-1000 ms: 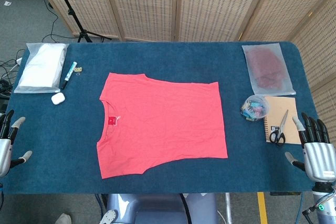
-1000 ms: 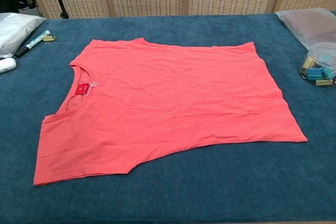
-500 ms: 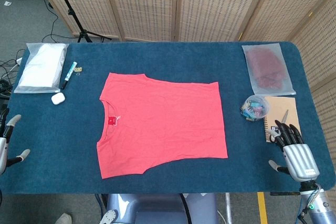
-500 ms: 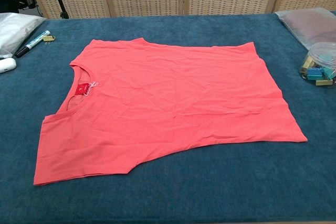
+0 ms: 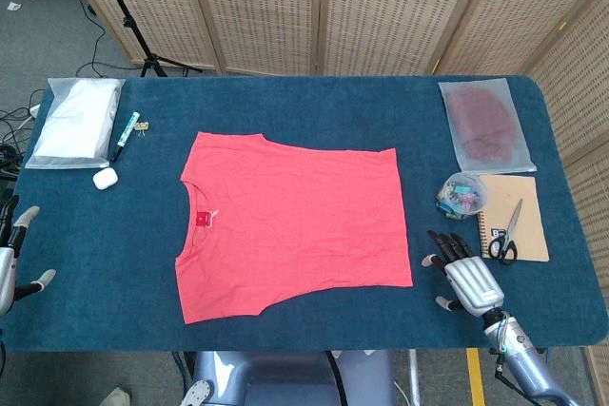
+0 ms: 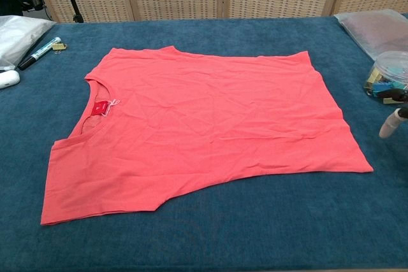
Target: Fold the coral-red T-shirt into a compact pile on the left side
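We see a coral-red T-shirt (image 5: 290, 222) with a small red neck label (image 5: 203, 220), lying on a deep blue tabletop (image 5: 314, 106). The right robot hand (image 5: 464, 276) is silver with black fingers (image 5: 449, 245) and pale tips. The notebook (image 5: 524, 198) is tan, the scissors (image 5: 505, 236) black-handled. A clear tub (image 5: 461, 194) holds teal and yellow clips. The earbud case (image 5: 105, 178) is white; the screens (image 5: 381, 7) behind are beige, finely dotted.

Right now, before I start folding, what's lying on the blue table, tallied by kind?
Garments: 1, coral-red T-shirt
Clear plastic bags: 2, white-filled bag, dark-red-filled bag
Stationery: 5, teal marker pen, binder clip, tub of clips, brown spiral notebook, black-handled scissors
Electronics: 1, white earbud case
Total: 9
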Motion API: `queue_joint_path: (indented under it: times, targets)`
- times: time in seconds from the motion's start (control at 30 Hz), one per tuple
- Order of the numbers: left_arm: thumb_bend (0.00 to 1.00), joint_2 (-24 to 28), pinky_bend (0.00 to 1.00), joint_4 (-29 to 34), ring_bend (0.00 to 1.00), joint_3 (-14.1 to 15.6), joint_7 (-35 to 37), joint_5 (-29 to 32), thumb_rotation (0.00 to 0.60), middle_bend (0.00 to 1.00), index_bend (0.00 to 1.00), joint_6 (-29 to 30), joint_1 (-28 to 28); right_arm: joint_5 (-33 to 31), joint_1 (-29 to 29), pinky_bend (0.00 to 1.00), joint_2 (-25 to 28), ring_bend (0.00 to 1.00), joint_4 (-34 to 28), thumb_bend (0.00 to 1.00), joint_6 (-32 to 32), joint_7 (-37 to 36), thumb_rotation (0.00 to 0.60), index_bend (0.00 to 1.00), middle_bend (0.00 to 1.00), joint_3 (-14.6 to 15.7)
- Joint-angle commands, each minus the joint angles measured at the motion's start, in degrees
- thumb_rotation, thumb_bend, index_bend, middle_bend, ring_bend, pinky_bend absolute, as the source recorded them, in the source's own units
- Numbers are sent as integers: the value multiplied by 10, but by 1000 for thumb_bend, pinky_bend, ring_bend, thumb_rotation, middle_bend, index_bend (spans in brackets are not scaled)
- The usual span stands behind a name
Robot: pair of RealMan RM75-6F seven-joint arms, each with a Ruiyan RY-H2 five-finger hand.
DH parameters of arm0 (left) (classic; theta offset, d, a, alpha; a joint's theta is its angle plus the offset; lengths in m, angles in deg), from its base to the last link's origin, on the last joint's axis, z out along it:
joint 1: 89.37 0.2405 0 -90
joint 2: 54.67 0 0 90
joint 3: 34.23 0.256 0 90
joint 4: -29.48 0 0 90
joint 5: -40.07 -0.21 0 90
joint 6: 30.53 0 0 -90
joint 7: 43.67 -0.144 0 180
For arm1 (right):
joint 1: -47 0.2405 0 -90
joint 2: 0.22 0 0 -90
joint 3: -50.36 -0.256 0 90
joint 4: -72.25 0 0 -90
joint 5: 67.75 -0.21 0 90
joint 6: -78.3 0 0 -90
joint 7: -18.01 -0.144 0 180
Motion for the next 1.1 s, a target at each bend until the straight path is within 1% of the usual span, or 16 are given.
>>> queue_joint_path:
  times: [0.03, 0.17, 0.4, 0.53, 0.93, 1.1]
  targets:
    - [0, -1, 0, -2, 0, -1, -2, 2, 600, 0, 0, -1, 0, -7, 8, 0, -16, 0, 12, 156, -8, 4, 600, 352, 0, 0]
    - [0, -5, 0, -4, 0, -3, -8, 10, 600, 0, 0, -8, -3, -8, 14, 0, -26, 0, 13, 203, -4, -2, 600, 379, 0, -4]
    - [0, -9, 0, -4, 0, -4, -16, 15, 600, 0, 0, -11, -5, -13, 25, 0, -35, 0, 17, 209, -8, 7, 600, 411, 0, -4]
    - [0, -10, 0, -4, 0, -4, -17, 15, 600, 0, 0, -10, -5, -11, 29, 0, -41, 0, 22, 232, -8, 9, 600, 414, 0, -2]
    - [0, -12, 0, -4, 0, -6, -19, 22, 600, 0, 0, -13, -5, -10, 41, 0, -55, 0, 27, 234, -14, 14, 600, 414, 0, 6]
    - [0, -10, 0, -4, 0, -7, -14, 23, 600, 0, 0, -10, -4, -15, 48, 0, -70, 0, 38, 234, -22, 27, 600, 420, 0, 6]
